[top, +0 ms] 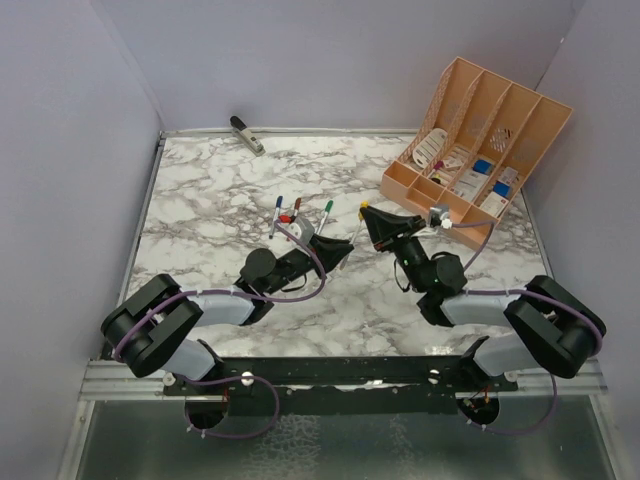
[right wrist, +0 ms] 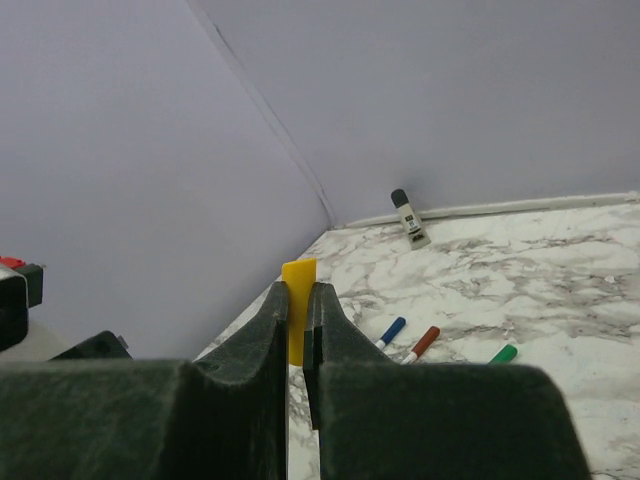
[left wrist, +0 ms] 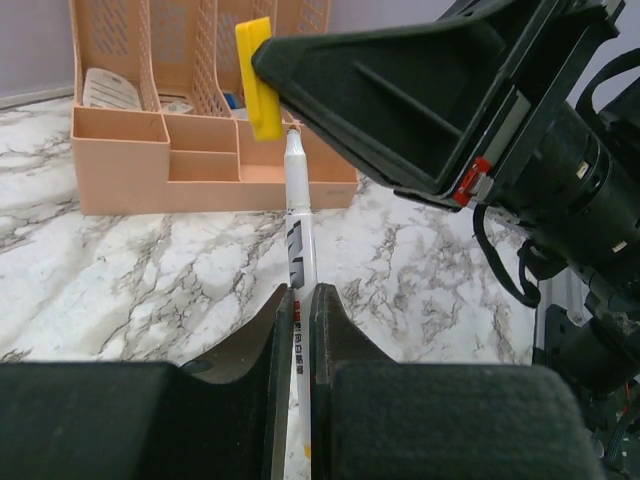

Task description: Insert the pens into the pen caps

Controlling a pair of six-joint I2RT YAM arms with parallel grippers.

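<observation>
Marble table (top: pixel 200 200), both arms reaching inward to meet over its middle.

Left gripper (left wrist: pixel 300 300) – jaws pinched narrow on a silvery-white pen (left wrist: pixel 298 250), gripped partway along its barrel. The pen points away from the wrist camera, up toward the right arm.

Right gripper (right wrist: pixel 297 295) – jaws drawn in tight on the yellow cap (right wrist: pixel 298 320), which stands out past the fingertips. In the left wrist view the same cap shows at the front of the dark fingers, tilted slightly.

Pen tip sits right at the lower end of the yellow cap. Whether it has entered the cap or only lies against it, I cannot tell: the right finger hides the join.

Lying on the marble, just beyond the left gripper: a blue-ended pen (right wrist: pixel 392 331), a red-ended pen (right wrist: pixel 424 342) and a green-ended pen (right wrist: pixel 503 353). Blue and red lie close together, green a little apart on the right. All three lie flat, coloured ends toward the back wall.

Orange organizer (top: pixel 480 140) stands at the far right corner, leaning back, with small blue and white items in its tall rear slots.

Dark-and-white clip-like object (top: pixel 246 133) lies at the back edge, far left, well apart from the pens.
</observation>
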